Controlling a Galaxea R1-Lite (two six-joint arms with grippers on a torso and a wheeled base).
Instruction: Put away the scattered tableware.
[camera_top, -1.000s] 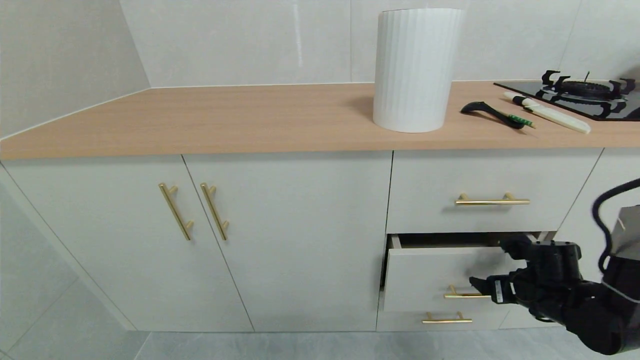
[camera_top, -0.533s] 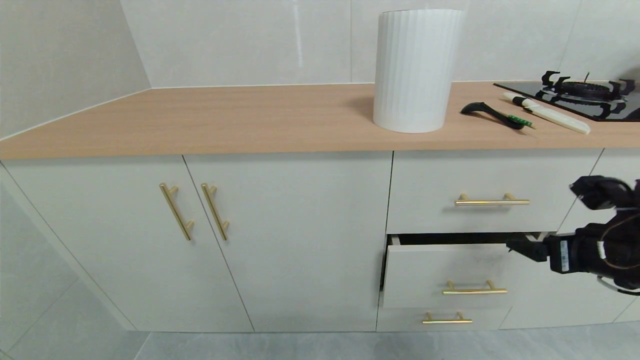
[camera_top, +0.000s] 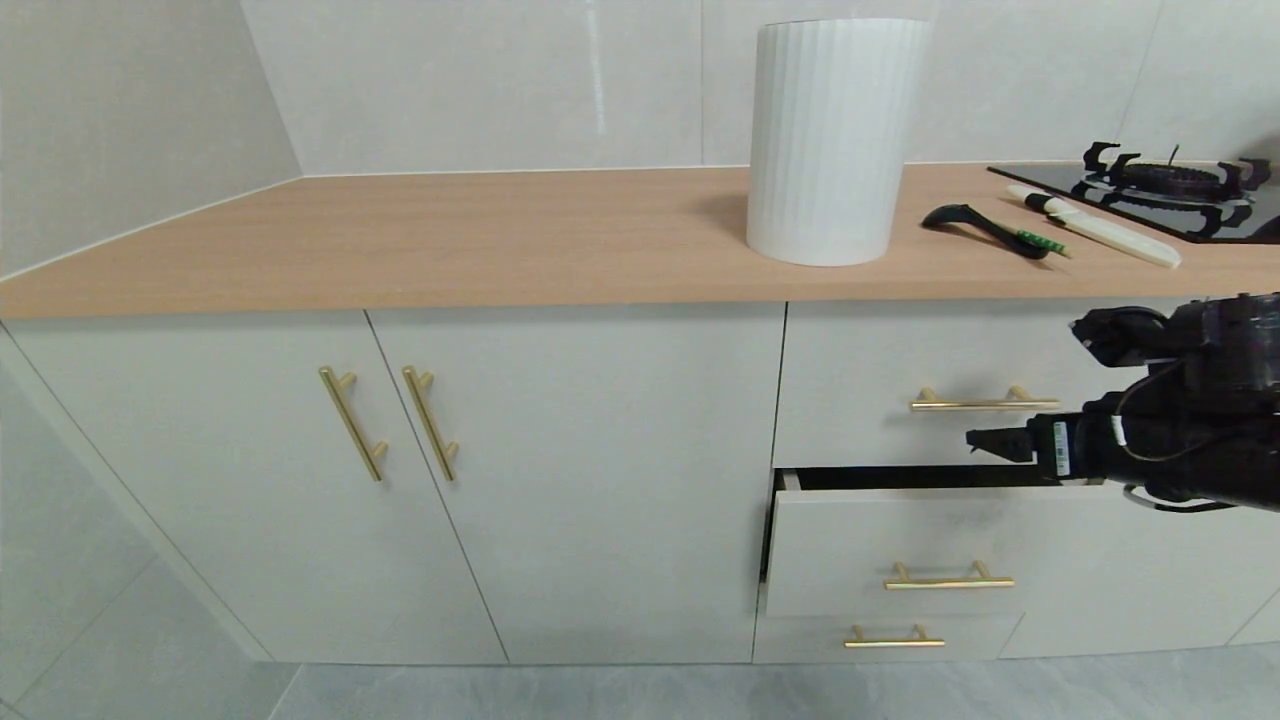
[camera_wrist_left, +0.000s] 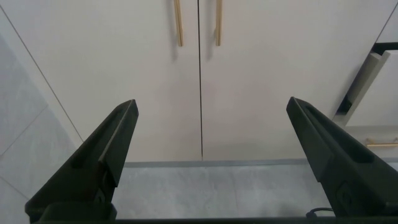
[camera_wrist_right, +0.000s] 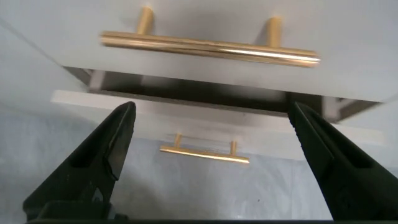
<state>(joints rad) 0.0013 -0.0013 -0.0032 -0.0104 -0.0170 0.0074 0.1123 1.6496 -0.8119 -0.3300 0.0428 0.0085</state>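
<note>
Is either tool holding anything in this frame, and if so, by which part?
Nothing is held. The right tool is open and empty in front of the partly open drawer; the left tool is open and empty, facing the cabinet doors.

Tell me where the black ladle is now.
Head view, right side: the black ladle lies on the countertop, between the white ribbed container and the white knife.

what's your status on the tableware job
Left gripper open, empty. Right gripper open, empty, before the drawers. Middle drawer ajar; black ladle and white knife on the counter. Nothing blocking the drawer.
</note>
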